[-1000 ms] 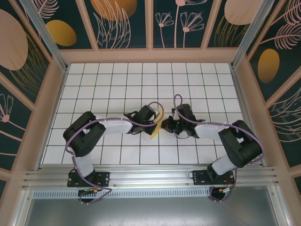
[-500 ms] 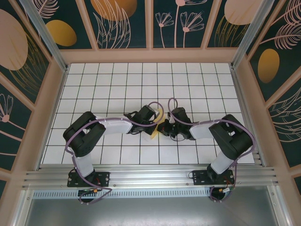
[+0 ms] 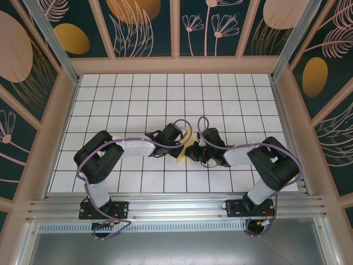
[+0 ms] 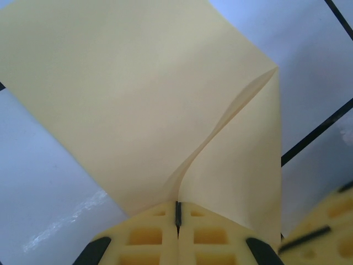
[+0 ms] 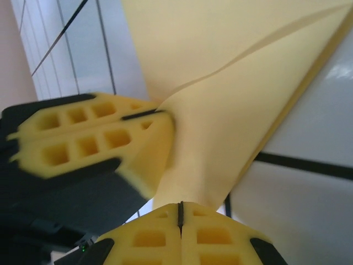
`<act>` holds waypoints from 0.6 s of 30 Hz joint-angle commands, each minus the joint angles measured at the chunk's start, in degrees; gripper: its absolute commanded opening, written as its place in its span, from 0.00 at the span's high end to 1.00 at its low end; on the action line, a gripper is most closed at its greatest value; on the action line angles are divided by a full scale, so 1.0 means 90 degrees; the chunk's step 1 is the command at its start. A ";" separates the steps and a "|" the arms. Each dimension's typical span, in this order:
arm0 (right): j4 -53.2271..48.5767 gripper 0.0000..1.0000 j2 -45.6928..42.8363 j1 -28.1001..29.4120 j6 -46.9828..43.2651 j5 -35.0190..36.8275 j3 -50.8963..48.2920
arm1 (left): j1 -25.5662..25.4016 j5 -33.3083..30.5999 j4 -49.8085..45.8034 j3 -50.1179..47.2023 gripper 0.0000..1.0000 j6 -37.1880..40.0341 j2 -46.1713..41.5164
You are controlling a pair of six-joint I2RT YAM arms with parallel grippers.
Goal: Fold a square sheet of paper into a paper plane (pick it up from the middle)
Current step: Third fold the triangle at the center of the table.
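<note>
Hold both pinches firm and move only the right one, so the fold in the square sheet of paper [image 4: 138, 99] creases straight without tearing at the clamped corners. Clamped on that pale yellow sheet with the left gripper [image 4: 177, 212], jaws pressed together on its near point; clamped likewise with the right gripper [image 5: 180, 208], just right of the left gripper, paper fanning out beyond both
</note>
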 commanded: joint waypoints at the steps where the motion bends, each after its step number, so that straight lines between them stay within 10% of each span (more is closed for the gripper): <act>1: 0.0155 0.98 -0.0137 0.0149 0.0126 -0.0050 -0.0019 | 0.0010 0.0135 -0.0334 -0.0171 1.00 0.0122 0.0270; 18: -0.0628 0.99 0.0556 0.0462 -0.0049 0.0245 0.0220 | 0.0007 0.0199 -0.0317 -0.0159 1.00 0.0117 0.0271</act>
